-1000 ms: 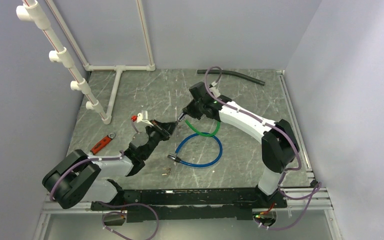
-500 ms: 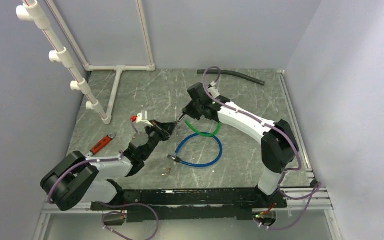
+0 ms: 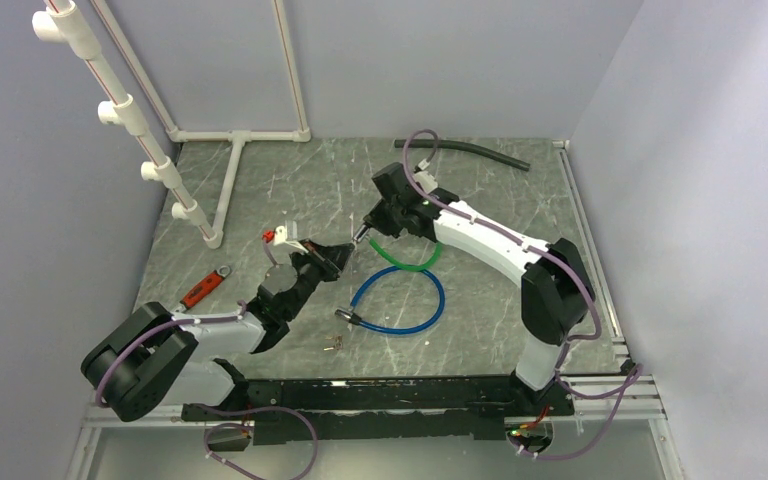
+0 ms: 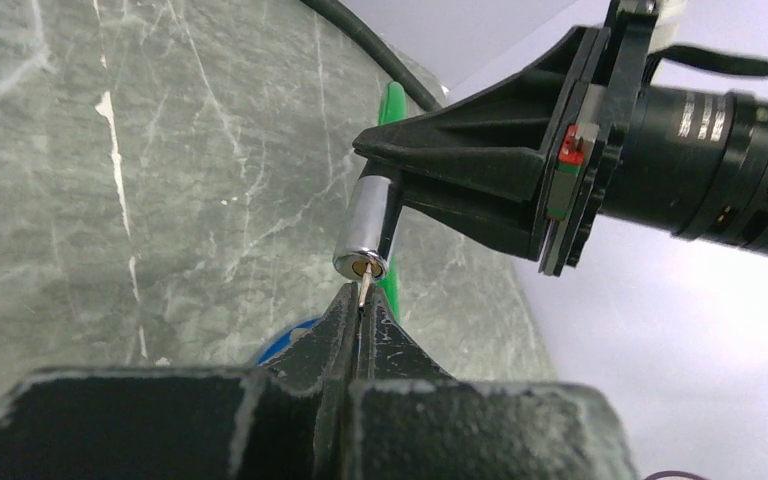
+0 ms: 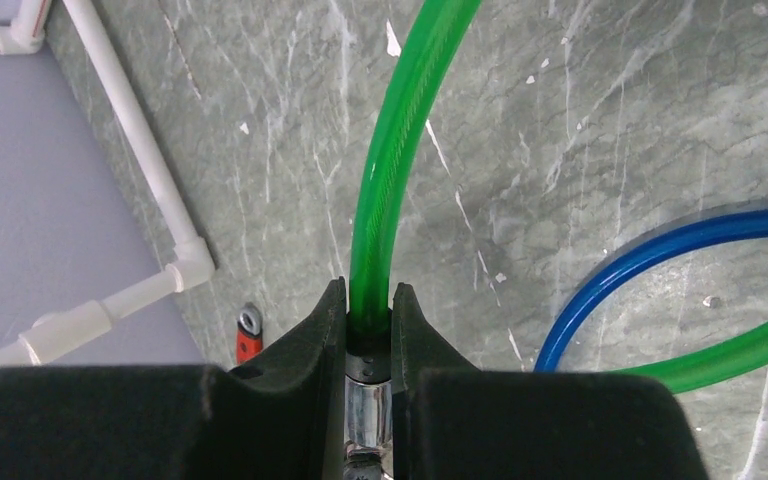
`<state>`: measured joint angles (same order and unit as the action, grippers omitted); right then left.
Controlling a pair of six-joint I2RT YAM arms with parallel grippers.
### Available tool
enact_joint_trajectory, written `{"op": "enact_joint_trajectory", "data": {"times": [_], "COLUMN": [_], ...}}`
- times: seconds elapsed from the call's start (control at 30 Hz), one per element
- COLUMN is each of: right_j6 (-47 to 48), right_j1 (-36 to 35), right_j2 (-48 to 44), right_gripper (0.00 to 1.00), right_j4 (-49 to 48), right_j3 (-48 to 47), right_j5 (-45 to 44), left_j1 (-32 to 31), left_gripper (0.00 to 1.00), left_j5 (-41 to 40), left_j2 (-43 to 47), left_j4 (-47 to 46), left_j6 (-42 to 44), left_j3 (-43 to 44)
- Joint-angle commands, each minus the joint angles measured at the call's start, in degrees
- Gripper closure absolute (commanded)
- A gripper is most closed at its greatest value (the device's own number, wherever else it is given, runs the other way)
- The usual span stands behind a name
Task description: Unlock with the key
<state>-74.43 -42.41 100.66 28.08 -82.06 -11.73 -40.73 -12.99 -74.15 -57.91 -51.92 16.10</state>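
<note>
A thin brass key (image 4: 363, 290) is pinched in my left gripper (image 4: 360, 305), which is shut on it, and its tip sits at the keyhole of a silver lock cylinder (image 4: 367, 228). My right gripper (image 5: 368, 300) is shut on that lock cylinder (image 5: 368, 415), where the green cable (image 5: 400, 130) enters it. In the top view the left gripper (image 3: 345, 250) and right gripper (image 3: 363, 232) meet tip to tip above the table's middle. How deep the key sits in the keyhole cannot be seen.
A blue cable loop (image 3: 400, 300) lies beside the green cable (image 3: 410, 265). A red-handled tool (image 3: 203, 288) lies at the left, a white pipe frame (image 3: 230, 185) at the back left and a black hose (image 3: 470, 150) at the back. Small metal bits (image 3: 335, 343) lie near the front.
The right arm has edged slightly left toward the left gripper. Both grips are unchanged.
</note>
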Motion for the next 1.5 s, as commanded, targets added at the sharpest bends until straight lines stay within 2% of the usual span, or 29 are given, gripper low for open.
{"op": "enact_joint_trajectory", "data": {"times": [0.0, 0.07, 0.37, 0.43, 0.57, 0.77, 0.97, 1.17, 1.37, 1.47], "right_j6": [2.0, 2.1, 1.3, 0.9, 1.5, 3.5, 7.7, 10.4, 13.6, 14.1], "right_j1": [-2.2, -2.2, -2.3, -2.3, -2.3, -2.3, -2.8, -2.8, -2.5, -2.5], "right_j2": [0.7, 1.5, 6.3, 7.6, 10.5, 12.8, 18.1, 18.5, 18.4, 17.8], "right_gripper": [1.0, 1.0, 1.0, 1.0, 1.0, 1.0, 1.0, 1.0, 1.0, 1.0], "right_j4": [3.6, 6.1, 16.1, 18.8, 26.5, 30.2, 38.7, 38.9, 39.5, 38.8], "right_j3": [-7.0, -8.6, -16.5, -19.1, -25.7, -30.2, -40.5, -40.7, -40.6, -39.0], "right_j5": [3.8, 3.3, 2.8, 2.1, 0.2, -0.5, -3.9, -3.4, -4.2, -4.5], "left_j1": [0.0, 0.0, -0.9, -1.6, -3.8, -9.8, -17.3, -26.0, -32.1, -32.6], "left_gripper": [1.0, 1.0, 1.0, 1.0, 1.0, 1.0, 1.0, 1.0, 1.0, 1.0], "left_j5": [-1.4, -2.3, -1.4, -2.2, -5.8, -11.6, -22.1, -32.9, -41.4, -42.8], "left_j2": [0.2, 1.3, 3.2, 4.2, 5.6, 5.1, 0.2, -10.2, -28.1, -33.9], "left_j4": [1.7, 4.5, 3.5, 6.0, 10.3, 14.2, 13.5, 1.9, -28.6, -31.1], "left_j6": [8.8, 11.9, 26.5, 30.3, 38.0, 49.7, 67.4, 91.1, 121.3, 125.8], "left_j3": [1.6, 2.0, 1.7, 2.6, 4.7, 7.5, 11.0, 13.0, 14.4, 16.5]}}
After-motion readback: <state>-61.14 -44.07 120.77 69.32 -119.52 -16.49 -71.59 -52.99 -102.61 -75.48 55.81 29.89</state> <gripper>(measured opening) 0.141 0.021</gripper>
